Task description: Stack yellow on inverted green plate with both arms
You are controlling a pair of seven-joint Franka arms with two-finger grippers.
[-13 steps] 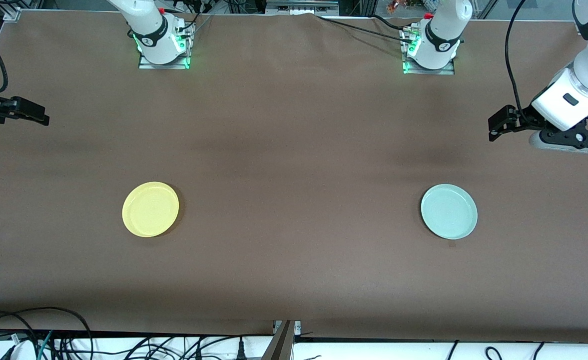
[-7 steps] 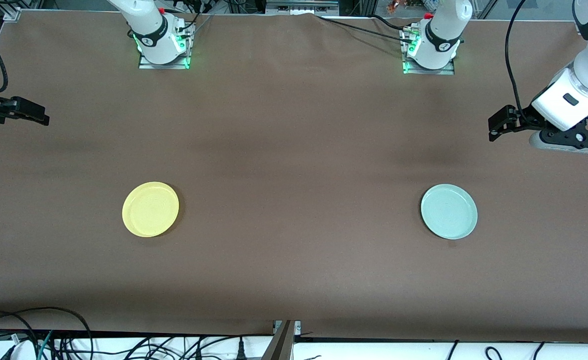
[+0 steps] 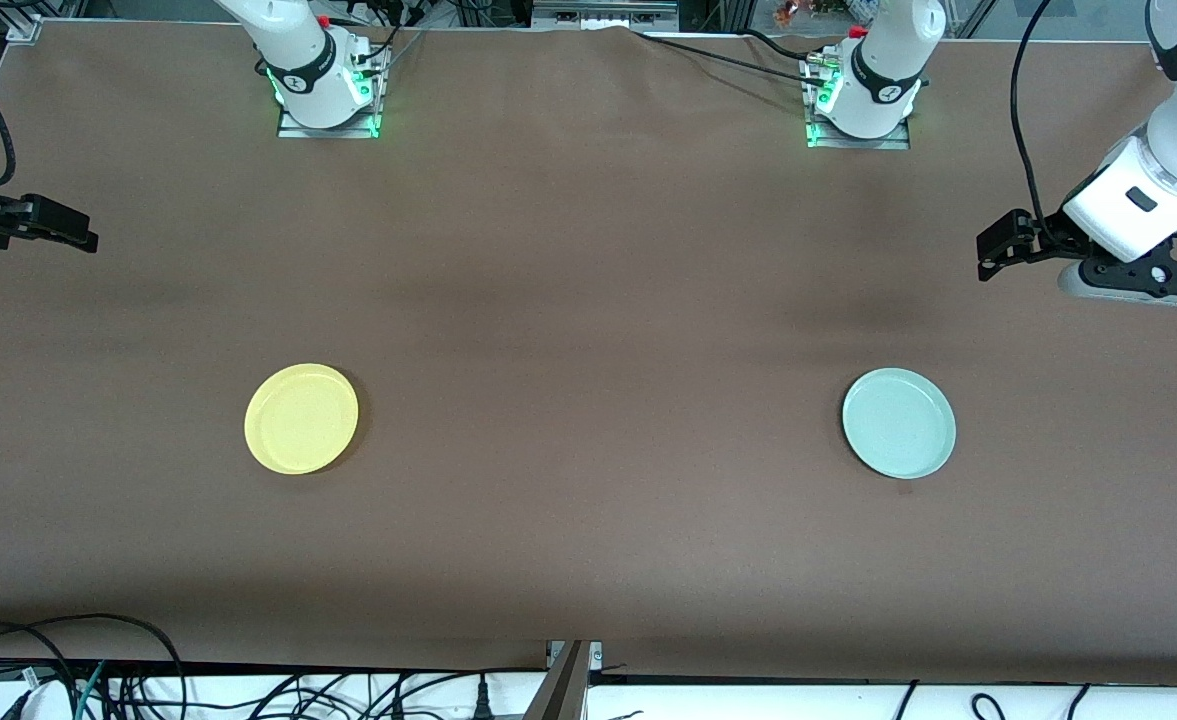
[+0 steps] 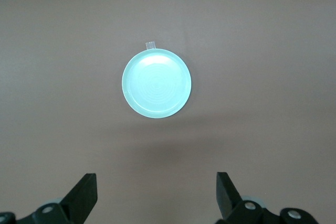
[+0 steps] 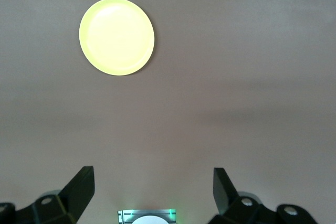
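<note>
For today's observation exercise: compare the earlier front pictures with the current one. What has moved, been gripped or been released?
Nothing has visibly changed. The yellow plate and green plate lie apart on the table, both rim up. The left gripper and right gripper wait open at the table's ends, holding nothing.

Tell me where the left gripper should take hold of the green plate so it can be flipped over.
Grip the raised rim. The green plate lies flat and rim-up on the table, so probably only its edge offers a pinch. The left gripper, open and high over the left arm's end of the table, should likely descend from above, one finger inside the rim and one outside, on the edge toward its base.
</note>
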